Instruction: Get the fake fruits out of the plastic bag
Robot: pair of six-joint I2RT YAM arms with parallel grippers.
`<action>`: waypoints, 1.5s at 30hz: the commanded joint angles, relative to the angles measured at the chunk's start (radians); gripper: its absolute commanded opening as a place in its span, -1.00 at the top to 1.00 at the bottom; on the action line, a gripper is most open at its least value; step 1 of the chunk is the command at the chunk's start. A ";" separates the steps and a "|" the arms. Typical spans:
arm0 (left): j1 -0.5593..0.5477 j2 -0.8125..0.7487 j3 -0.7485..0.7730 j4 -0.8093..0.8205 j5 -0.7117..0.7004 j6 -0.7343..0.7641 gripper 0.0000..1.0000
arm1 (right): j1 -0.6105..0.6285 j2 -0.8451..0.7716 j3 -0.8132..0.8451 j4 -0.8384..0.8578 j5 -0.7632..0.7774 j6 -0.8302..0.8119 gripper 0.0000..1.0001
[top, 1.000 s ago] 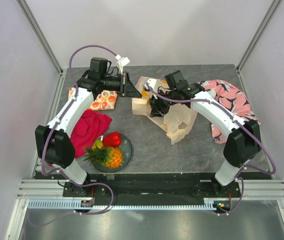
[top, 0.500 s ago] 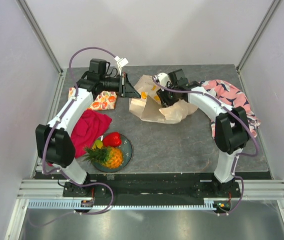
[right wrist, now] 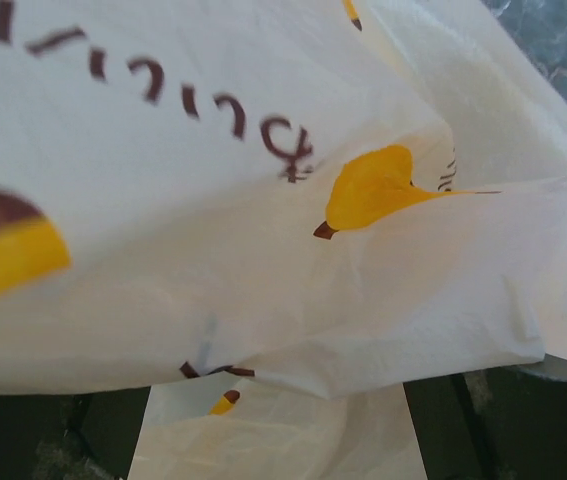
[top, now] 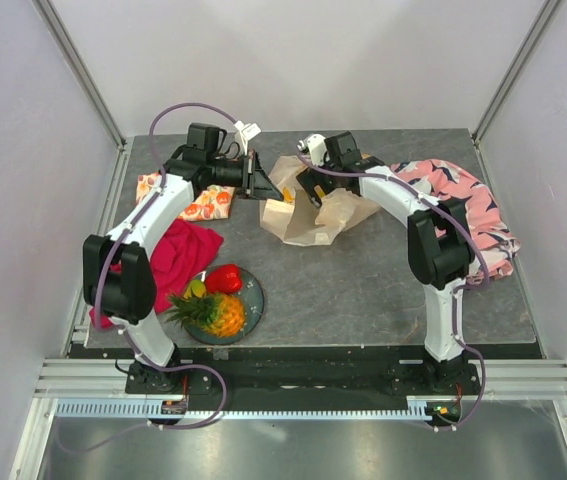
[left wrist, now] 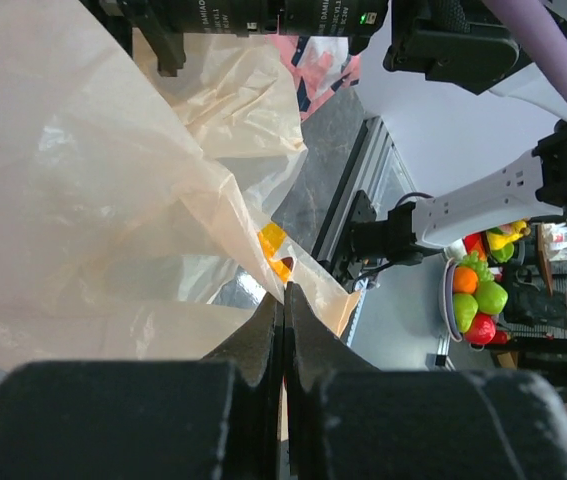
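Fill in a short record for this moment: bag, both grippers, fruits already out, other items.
bag: plastic bag, crumpled at the far middle of the table
left gripper: shut, pinching the bag's edge
right gripper: over the bag, jaws hidden
fruits out: pineapple, red pepper and small green fruit on the plate
fruits in bag: none visible
cloths: red cloth, fruit-printed cloth, pink patterned cloth
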 commanded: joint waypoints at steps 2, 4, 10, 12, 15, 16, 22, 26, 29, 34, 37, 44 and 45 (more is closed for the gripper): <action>0.004 0.079 0.100 0.055 0.057 -0.062 0.97 | -0.004 0.101 0.134 0.049 0.073 -0.016 -0.96; 0.004 0.093 0.115 0.056 0.062 -0.062 0.97 | -0.004 0.151 0.178 0.049 0.089 -0.019 -0.96; 0.004 0.104 0.094 0.058 0.074 -0.060 0.97 | -0.004 0.248 0.244 0.104 0.208 -0.039 -0.96; 0.004 0.099 0.080 0.059 0.071 -0.060 0.97 | -0.004 0.286 0.282 0.119 0.230 -0.051 -0.96; 0.004 0.097 0.072 0.061 0.072 -0.056 0.97 | -0.006 0.328 0.327 0.142 0.259 -0.076 -0.96; 0.004 0.099 0.072 0.062 0.071 -0.056 0.97 | -0.009 0.333 0.333 0.148 0.253 -0.082 -0.83; 0.006 0.119 0.093 0.061 0.048 -0.049 0.97 | -0.024 0.221 0.266 0.156 0.096 -0.106 -0.28; 0.006 0.143 0.133 0.061 0.039 -0.046 0.97 | -0.026 0.063 0.128 0.118 -0.023 -0.129 -0.12; 0.009 0.160 0.161 0.061 0.034 -0.048 0.97 | -0.026 -0.045 0.043 0.032 -0.054 -0.145 -0.06; 0.011 0.147 0.175 0.059 0.068 -0.069 0.97 | -0.085 -0.199 -0.075 -0.068 0.074 -0.171 -0.11; 0.012 0.107 0.150 0.064 0.089 -0.074 0.97 | -0.185 -0.271 -0.089 -0.065 0.171 -0.157 -0.17; 0.012 0.012 0.101 0.122 0.203 -0.132 0.97 | -0.129 -0.488 -0.082 -0.191 -0.360 -0.247 -0.48; 0.012 0.001 0.094 0.122 0.210 -0.131 0.97 | -0.096 -0.499 -0.083 -0.200 -0.365 -0.249 -0.48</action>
